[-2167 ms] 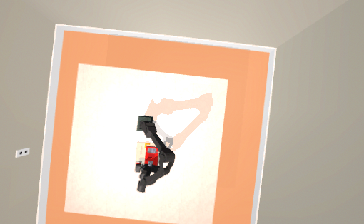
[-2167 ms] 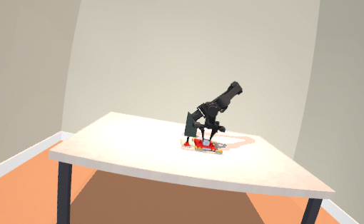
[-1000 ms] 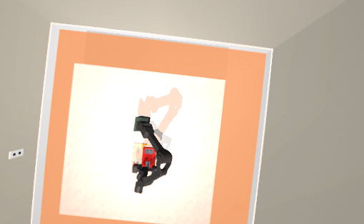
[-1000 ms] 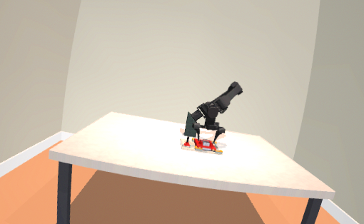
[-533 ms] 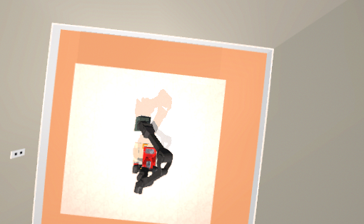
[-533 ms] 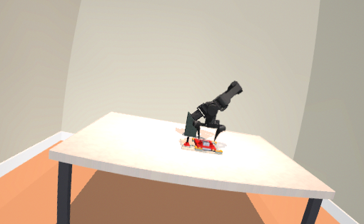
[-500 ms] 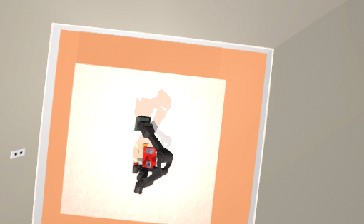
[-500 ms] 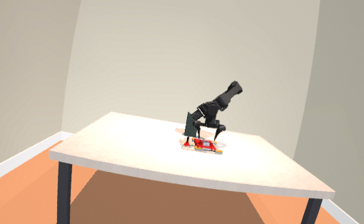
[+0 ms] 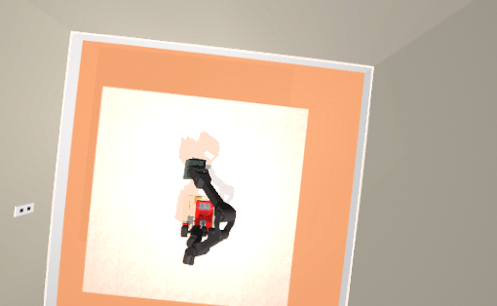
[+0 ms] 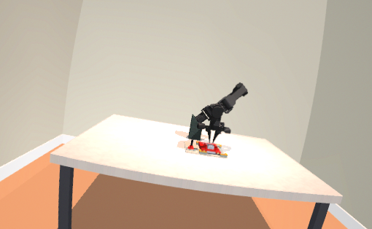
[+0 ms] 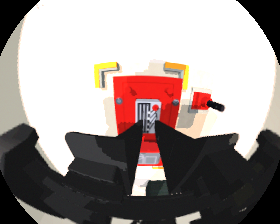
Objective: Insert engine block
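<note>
The red car body (image 9: 206,217) (image 10: 203,148) (image 11: 125,90) lies flat on the table (image 10: 136,157). The grey engine block (image 11: 140,106) sits in its opening, dark slots facing up, with a small red round part at its upper right in the wrist view. The rib cannot be made out, and how deep the block sits is not clear. My gripper (image 10: 212,142) (image 11: 148,123) points down over the block's near end. Its fingers are close together with a narrow gap and nothing held between them. They hide part of the block's sides; contact cannot be told.
Yellow corner brackets (image 11: 98,77) (image 11: 185,75) stand beyond the car. A small red block with a black stick (image 11: 201,101) (image 10: 191,147) stands close beside it. The dark green arm base (image 9: 191,171) (image 10: 194,129) is nearby.
</note>
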